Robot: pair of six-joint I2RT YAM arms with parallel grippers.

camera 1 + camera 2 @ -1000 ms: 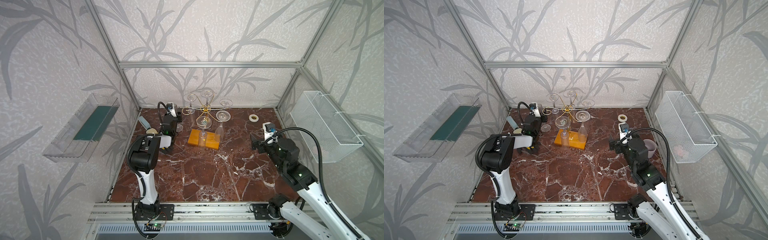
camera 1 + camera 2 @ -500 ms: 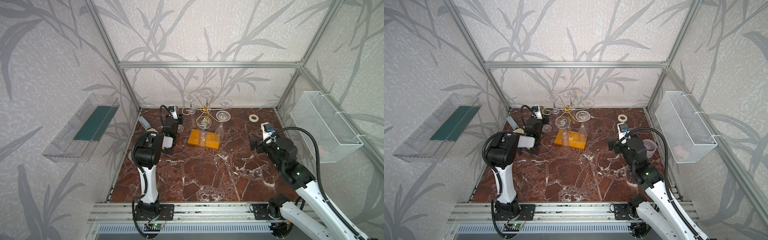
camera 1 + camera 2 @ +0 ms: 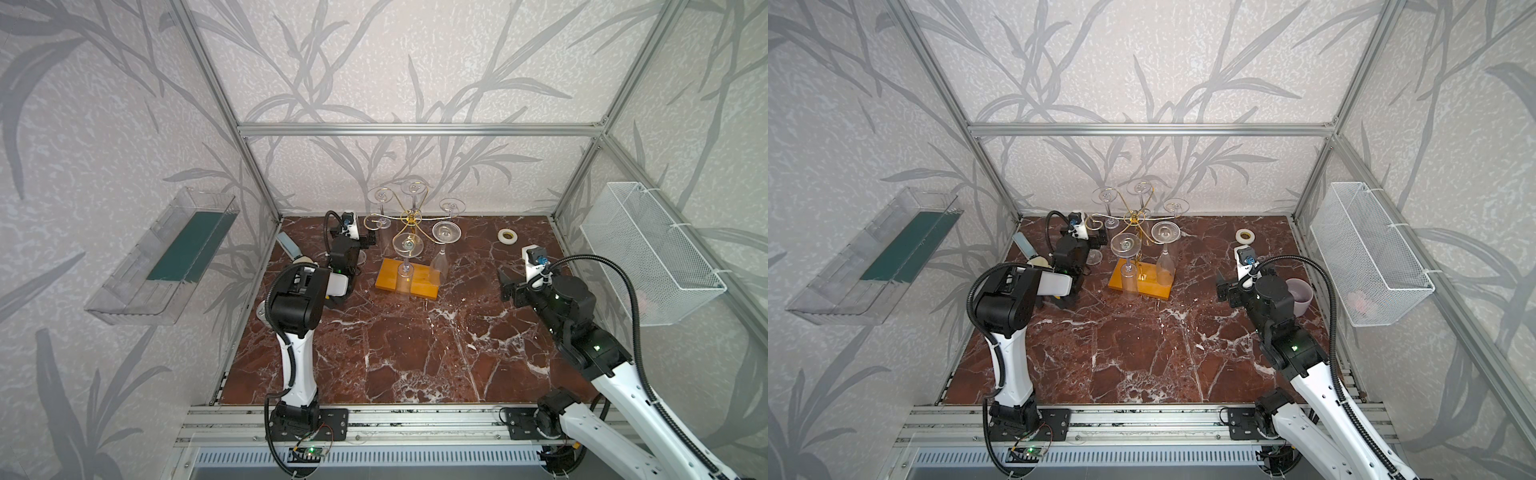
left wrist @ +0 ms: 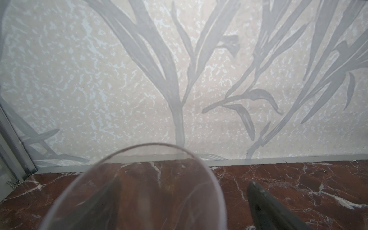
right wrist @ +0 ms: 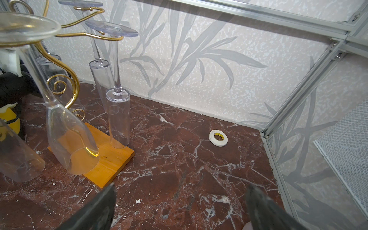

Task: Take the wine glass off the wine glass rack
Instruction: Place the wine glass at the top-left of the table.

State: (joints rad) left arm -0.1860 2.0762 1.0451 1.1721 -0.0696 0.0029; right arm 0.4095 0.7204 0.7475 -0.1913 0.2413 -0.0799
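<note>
Releasing clear wine glass (image 4: 139, 199) onto red marble surface (image 3: 415, 353), left of gold wire rack (image 3: 410, 216) | left pincer (image 4: 185, 182) apart around bowl | right pincer (image 5: 181, 186) apart, empty | next: retreat without nudging glass

No legible text — none anywhere

The left gripper (image 4: 179, 189) is opened wider than a second ago, one finger (image 4: 264, 201) being parted from the wine glass (image 4: 139, 199) between the jaws. The left arm's elbow (image 3: 295, 299) is shifted slightly toward the wine glass rack (image 3: 411, 216).
</note>
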